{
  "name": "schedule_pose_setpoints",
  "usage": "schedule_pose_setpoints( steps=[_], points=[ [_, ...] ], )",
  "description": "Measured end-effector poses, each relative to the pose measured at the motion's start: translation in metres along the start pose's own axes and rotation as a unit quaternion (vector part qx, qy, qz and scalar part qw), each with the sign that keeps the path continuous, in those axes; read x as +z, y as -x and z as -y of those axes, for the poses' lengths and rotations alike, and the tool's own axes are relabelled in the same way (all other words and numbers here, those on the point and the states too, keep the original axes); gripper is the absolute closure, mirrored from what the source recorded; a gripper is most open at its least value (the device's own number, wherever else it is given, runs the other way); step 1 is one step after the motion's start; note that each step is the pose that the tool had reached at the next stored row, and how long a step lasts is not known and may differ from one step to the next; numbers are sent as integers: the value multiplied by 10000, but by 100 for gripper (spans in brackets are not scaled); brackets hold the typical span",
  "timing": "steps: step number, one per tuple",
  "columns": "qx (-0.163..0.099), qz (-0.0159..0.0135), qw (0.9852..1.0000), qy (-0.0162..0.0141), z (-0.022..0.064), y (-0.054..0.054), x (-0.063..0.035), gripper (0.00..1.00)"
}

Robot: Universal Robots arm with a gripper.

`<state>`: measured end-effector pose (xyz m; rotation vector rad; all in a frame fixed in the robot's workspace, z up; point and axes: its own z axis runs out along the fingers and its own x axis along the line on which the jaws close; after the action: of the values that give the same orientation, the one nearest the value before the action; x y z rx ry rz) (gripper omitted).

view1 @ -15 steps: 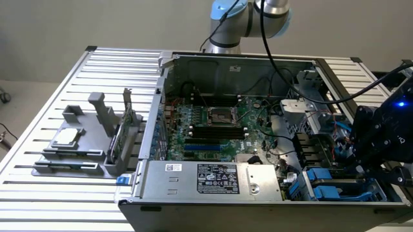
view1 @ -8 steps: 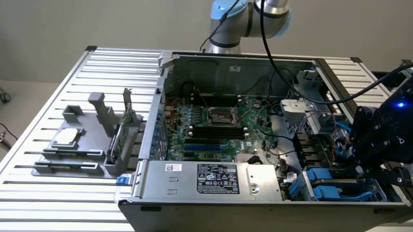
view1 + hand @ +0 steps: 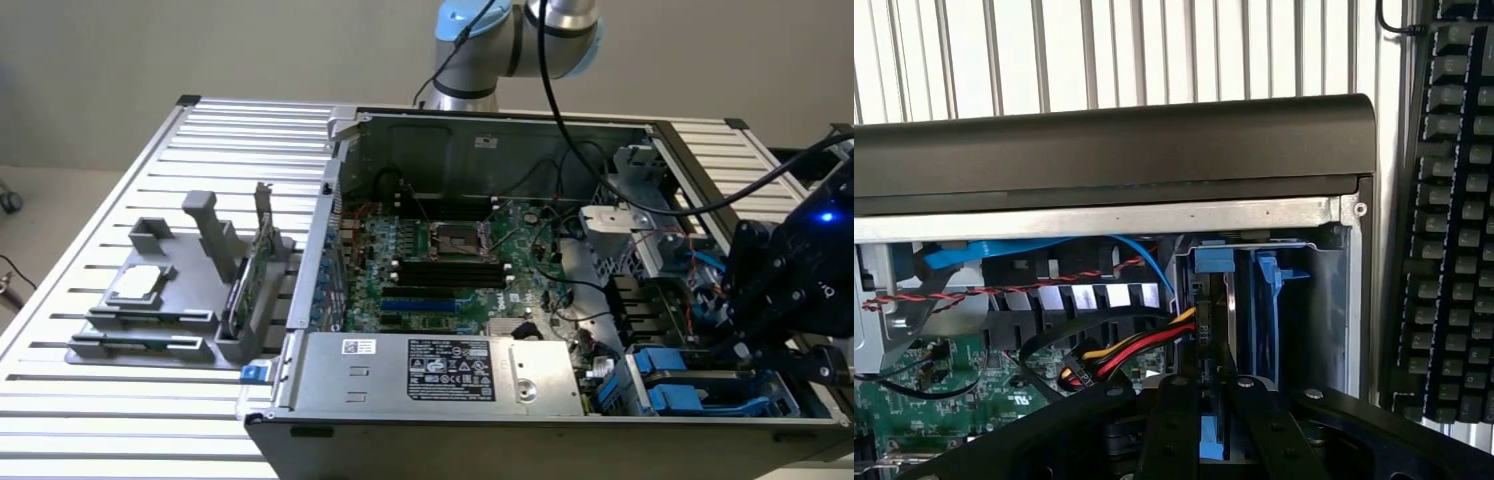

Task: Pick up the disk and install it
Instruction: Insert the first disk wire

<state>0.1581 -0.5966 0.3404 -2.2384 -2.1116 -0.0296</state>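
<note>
In the exterior view, an open computer case (image 3: pixel 534 300) lies on a slatted metal table (image 3: pixel 120 180), its green motherboard (image 3: pixel 441 260) exposed. The grey power supply box (image 3: pixel 441 372) sits at the case's 6 o'clock edge. The black gripper (image 3: pixel 787 290) hangs at 3 o'clock, over the drive bay with its blue rails (image 3: pixel 681 380). A grey parts stand (image 3: pixel 187 290) sits at 9 o'clock outside the case, a small silver chip (image 3: pixel 140 285) resting on it.

In the wrist view, the gripper (image 3: pixel 1206 440) has its jaws closed narrowly on the disk (image 3: pixel 1211 440), a thin blue-edged slab held edge-on between them. Just beyond it stands the bay's blue rail (image 3: pixel 1266 310). Red, yellow and black wires (image 3: pixel 1134 350) run beside it. A black keyboard (image 3: pixel 1449 210) lies outside the case.
</note>
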Motion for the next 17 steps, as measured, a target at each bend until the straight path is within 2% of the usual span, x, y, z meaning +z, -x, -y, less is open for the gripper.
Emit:
schedule_pose_setpoints(
  steps=[17],
  points=[
    [0, 1, 10000, 0, -11, -2, 27, 84]
  ],
)
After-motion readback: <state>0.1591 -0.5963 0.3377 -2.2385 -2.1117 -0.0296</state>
